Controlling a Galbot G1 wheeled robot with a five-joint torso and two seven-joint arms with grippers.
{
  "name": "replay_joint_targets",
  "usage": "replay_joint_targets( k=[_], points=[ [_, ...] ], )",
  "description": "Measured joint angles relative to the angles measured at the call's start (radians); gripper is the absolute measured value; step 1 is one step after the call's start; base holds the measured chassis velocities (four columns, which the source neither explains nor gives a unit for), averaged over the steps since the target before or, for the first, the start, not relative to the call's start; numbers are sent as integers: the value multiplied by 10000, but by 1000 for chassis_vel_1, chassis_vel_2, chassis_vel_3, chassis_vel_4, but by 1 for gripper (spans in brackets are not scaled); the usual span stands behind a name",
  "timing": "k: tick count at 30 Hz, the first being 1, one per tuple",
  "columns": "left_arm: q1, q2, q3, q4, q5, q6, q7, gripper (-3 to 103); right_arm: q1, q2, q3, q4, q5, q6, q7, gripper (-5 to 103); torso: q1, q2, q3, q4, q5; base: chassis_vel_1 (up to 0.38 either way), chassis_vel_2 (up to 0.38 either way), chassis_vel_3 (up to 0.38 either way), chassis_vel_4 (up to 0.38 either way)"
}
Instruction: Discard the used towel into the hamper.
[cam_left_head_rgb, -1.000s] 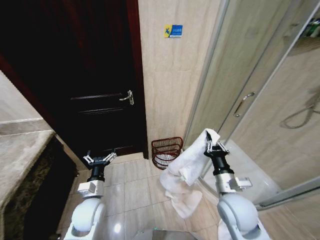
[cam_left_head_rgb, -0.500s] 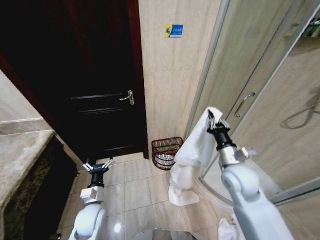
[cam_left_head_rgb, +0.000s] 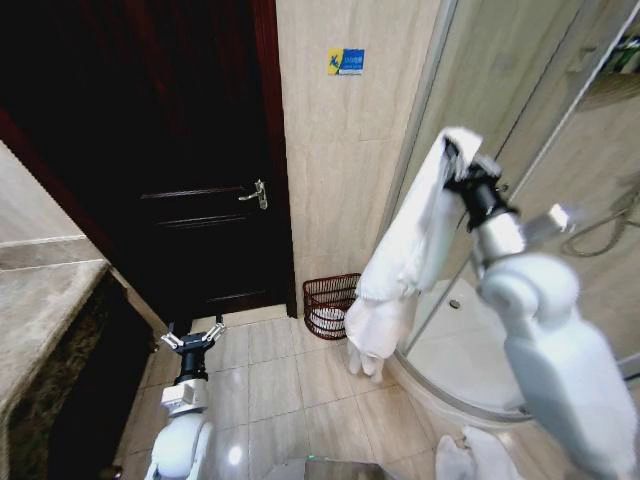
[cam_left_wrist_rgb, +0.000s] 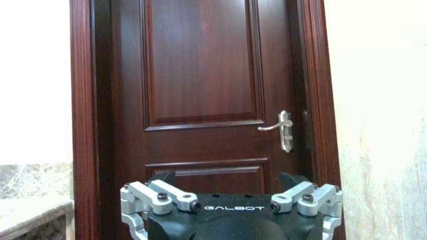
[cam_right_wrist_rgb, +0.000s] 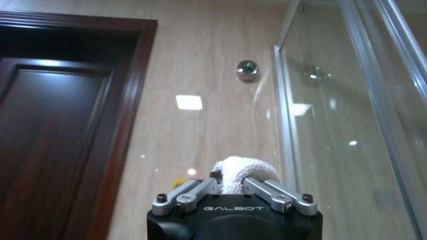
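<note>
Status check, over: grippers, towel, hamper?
Right gripper shut on towel, raised high. Left gripper open, low by door. Hamper on floor at wall, left of the towel's hanging end.

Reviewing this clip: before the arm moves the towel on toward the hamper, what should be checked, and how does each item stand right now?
1. Right gripper shut on the towel: ok.
2. Towel hanging free of the floor: ok, its lower end is above the tiles.
3. Hamper upright against the wall, mouth open: ok.
4. Towel over the hamper: not ok, it hangs nearer the shower glass.
5. Left gripper low and open by the door, out of the path: ok.
6. Room left inside the hamper: cannot tell.
</note>
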Motion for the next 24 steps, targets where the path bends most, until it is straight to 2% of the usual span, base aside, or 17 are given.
replay_joint_targets(
  k=[2,3,4,6,8,9,11,14,16,17,19,20,22,24],
  points=[
    [-20,3,7,-1,0,53,-11,100,439,-52,-121,-298,112,-22,-51,3,-1,0,0,-2,3,0,0,0,0],
    [-42,18,6,-6,0,111,-37,100,1251,-121,-360,-793,263,-39,-160,3,1,-1,1,0,2,0,0,0,0],
    [-42,18,6,-6,0,111,-37,100,1251,-121,-360,-793,263,-39,-160,3,1,-1,1,0,2,0,0,0,0],
    [-50,28,-30,-9,-12,149,-109,100,2810,-198,-1028,-1752,549,-44,-327,3,0,0,-1,-1,-8,0,0,0,0],
    [-44,32,-43,-9,-17,154,-150,100,3126,-200,-1201,-1977,647,-51,-331,3,0,0,-1,-2,-3,0,0,0,0],
    [0,29,-94,-22,-42,161,-256,100,3967,-186,-1681,-2628,872,-81,-333,3,-1,-1,1,0,1,0,0,0,0],
    [20,22,-120,-27,-52,161,-290,100,4233,-165,-1844,-2844,894,-83,-337,3,0,0,0,-2,2,0,0,0,0],
    [82,-59,-201,-57,-72,148,-450,100,6085,296,-2933,-4193,881,-82,-381,3,0,-1,1,-2,1,0,0,0,0],
    [83,-77,-207,-59,-74,144,-471,100,6271,373,-3030,-4338,873,-80,-379,3,0,0,0,0,-1,0,0,0,0],
    [87,-163,-269,-70,-85,126,-516,100,7121,790,-3479,-5048,751,-70,-364,3,-2,0,-1,0,-5,0,0,0,0],
    [91,-224,-344,-85,-98,101,-519,100,7952,1218,-3856,-5866,507,-47,-363,3,0,-1,0,4,-2,0,0,0,0],
    [91,-224,-344,-85,-98,101,-519,100,7952,1218,-3856,-5866,507,-47,-363,3,0,-1,0,4,-2,0,0,0,0],
    [107,-248,-419,-131,-154,52,-519,100,8929,1687,-4303,-7172,61,67,-499,3,-2,0,-1,2,-3,0,0,0,0],
    [113,-250,-428,-135,-165,37,-519,100,9112,1760,-4385,-7413,-16,97,-546,3,-2,0,-1,1,1,0,0,0,0]
  ],
)
